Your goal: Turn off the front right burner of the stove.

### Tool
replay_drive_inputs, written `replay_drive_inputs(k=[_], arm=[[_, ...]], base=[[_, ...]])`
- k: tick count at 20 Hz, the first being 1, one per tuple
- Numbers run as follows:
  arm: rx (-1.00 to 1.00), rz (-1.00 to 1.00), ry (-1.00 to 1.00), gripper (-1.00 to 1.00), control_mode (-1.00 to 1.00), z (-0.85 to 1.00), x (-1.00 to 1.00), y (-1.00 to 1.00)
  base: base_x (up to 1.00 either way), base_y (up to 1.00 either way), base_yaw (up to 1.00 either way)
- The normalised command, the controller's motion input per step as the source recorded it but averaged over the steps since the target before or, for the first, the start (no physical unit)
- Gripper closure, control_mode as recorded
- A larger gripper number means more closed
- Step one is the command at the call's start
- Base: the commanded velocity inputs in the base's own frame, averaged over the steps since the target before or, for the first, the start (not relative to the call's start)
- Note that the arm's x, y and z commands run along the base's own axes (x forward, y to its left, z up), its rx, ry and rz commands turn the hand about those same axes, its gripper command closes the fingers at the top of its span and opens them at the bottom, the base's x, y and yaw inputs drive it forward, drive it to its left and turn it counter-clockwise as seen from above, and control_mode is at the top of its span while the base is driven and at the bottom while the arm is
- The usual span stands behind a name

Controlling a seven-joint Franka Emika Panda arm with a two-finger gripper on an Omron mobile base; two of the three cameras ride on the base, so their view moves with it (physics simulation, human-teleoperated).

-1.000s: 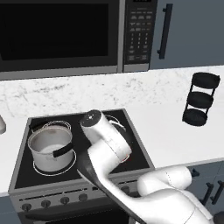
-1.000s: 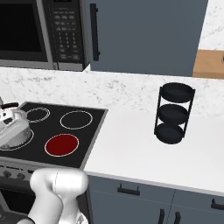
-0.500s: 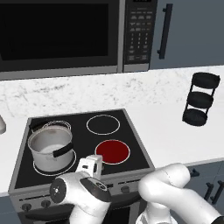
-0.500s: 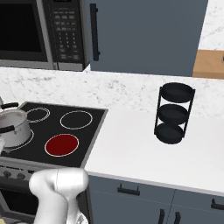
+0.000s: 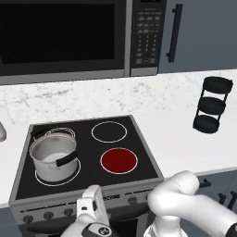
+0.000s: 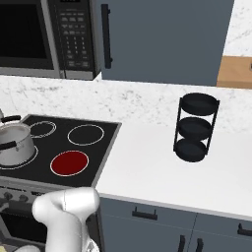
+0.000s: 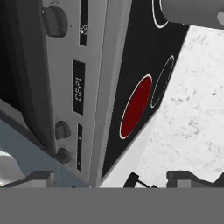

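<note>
One stove [image 5: 88, 152]: I am viewing the black glass cooktop set in the white counter [image 6: 162, 162] under the microwave [image 5: 78, 37]; its grey steel front panel [image 7: 94, 87] is running up the hand view.
Front right burner [image 5: 119, 160]: it is glowing solid red at the cooktop's near right, beside the ring carrying the steel pot [image 5: 52, 156], so I am judging the task not yet done.
Knobs: I am seeing two small round ones [image 7: 62, 130] close together low on the panel in the hand view and a third [image 7: 54, 21] farther along; which one governs the red burner I cannot tell.
Gripper [image 5: 92, 203]: I am holding it low before the panel, jaws spread to their widest and gripping nothing.
Step in hand: I am approaching the knob row, with no contact made.
Next move: I am expecting it to call for centring the open jaws on the right knob, closing on it and twisting until the red goes out.
</note>
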Motion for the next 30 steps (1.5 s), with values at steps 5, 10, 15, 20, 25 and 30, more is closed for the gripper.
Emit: replay_drive_inputs(k=[5,10,15,20,25,30], arm=[[-0.25,0.14,-0.03,-1.00,-1.00,-0.72,0.00,0.53],[-0.15,0.11,-0.02,-1.00,-1.00,-0.74,0.09,0.59],[-0.01,0.04,-0.04,-1.00,-1.00,-0.38,0.42,0.26],[0.00,0.01,-0.09,-1.00,-1.00,-0.24,0.38,0.03],[0.00,0.00,-0.08,-1.00,-1.00,-0.27,0.32,0.04],[0.00,0.00,-0.07,-1.00,-1.00,-0.30,0.19,0.04]], base=[[0.00,0.00,0.00],[0.00,0.00,0.00],[0.00,0.00,0.00],[0.00,0.00,0.00],[0.00,0.00,0.00],[0.00,0.00,0.00]])
